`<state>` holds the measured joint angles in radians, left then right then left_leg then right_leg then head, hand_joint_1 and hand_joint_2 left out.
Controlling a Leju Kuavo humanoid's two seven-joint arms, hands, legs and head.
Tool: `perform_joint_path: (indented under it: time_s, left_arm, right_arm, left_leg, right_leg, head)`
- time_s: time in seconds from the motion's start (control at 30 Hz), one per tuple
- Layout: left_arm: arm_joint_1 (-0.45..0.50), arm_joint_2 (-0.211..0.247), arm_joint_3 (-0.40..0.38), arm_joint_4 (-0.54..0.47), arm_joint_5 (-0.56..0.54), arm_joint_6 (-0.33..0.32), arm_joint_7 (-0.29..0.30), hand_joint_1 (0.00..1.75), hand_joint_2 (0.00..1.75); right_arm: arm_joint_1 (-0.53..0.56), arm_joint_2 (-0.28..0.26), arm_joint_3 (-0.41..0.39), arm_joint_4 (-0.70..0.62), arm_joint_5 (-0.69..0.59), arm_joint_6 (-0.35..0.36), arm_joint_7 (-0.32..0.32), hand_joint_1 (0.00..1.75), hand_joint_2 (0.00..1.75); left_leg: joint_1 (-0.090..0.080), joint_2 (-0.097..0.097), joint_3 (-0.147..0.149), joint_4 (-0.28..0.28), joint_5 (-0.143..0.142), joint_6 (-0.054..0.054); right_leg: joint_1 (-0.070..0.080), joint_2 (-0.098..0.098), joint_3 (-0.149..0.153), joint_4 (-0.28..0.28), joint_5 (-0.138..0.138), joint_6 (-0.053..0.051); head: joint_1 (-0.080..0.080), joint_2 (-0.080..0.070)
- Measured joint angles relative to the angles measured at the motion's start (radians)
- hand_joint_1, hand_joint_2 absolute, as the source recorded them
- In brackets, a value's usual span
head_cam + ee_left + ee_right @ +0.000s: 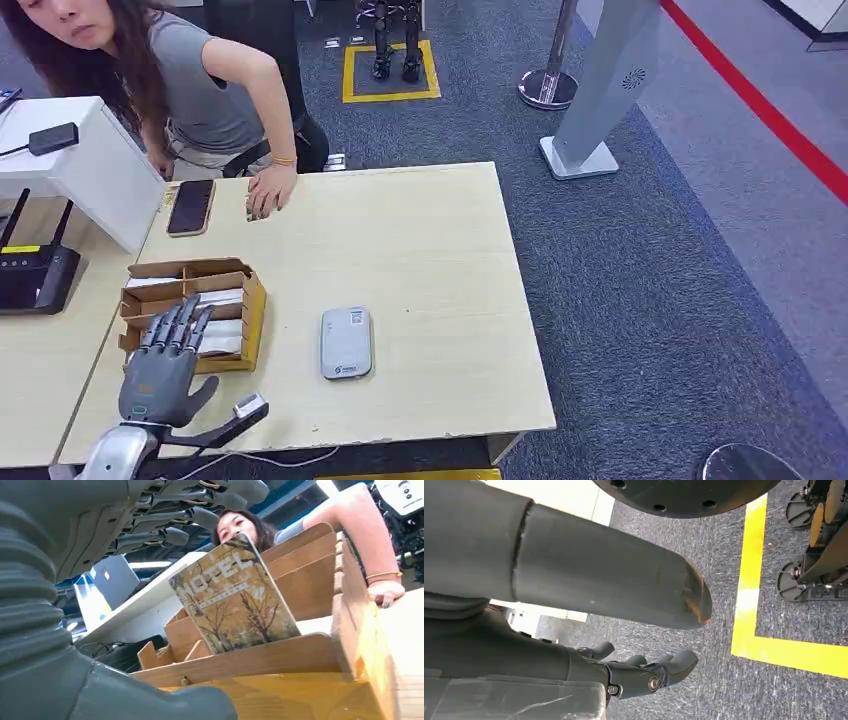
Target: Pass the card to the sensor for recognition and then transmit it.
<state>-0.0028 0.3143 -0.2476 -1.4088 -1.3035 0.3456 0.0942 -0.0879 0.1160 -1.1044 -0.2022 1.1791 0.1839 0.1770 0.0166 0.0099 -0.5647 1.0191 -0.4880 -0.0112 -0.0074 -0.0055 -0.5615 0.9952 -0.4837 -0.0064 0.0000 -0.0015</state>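
Yellow-brown printed card, marked MOTEL, stood tilted in a slot of the cardboard box at the near left of the surface, leaning so its top edge stuck up where fingers could reach it. Left hand hovered over the near end of the box, fingers spread and straight above the card, holding nothing; looked like the reach before a pick. White-grey sensor lay flat just right of the box, face up, likely so a card could be passed over it. Right hand hung low over the carpet beside yellow floor tape, fingers open and nearly straight, nothing seen in them. A person leaned at the far edge, one hand on the surface beside a phone, probably waiting to receive the card.
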Motion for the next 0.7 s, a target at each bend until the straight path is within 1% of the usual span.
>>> perform_joint_path:
  time_s: [0.7]
  left_arm:
    - [-0.002,-0.003,-0.017,0.002,0.012,-0.005,0.000,1.75,1.75]
  right_arm:
    - [0.000,0.000,0.009,0.000,0.014,-0.002,0.002,0.00,0.00]
  left_leg:
    - [0.000,0.000,0.000,0.000,0.000,0.000]
  right_leg:
    - [0.000,0.000,0.000,0.000,0.000,0.000]
  head:
    - [0.000,0.000]
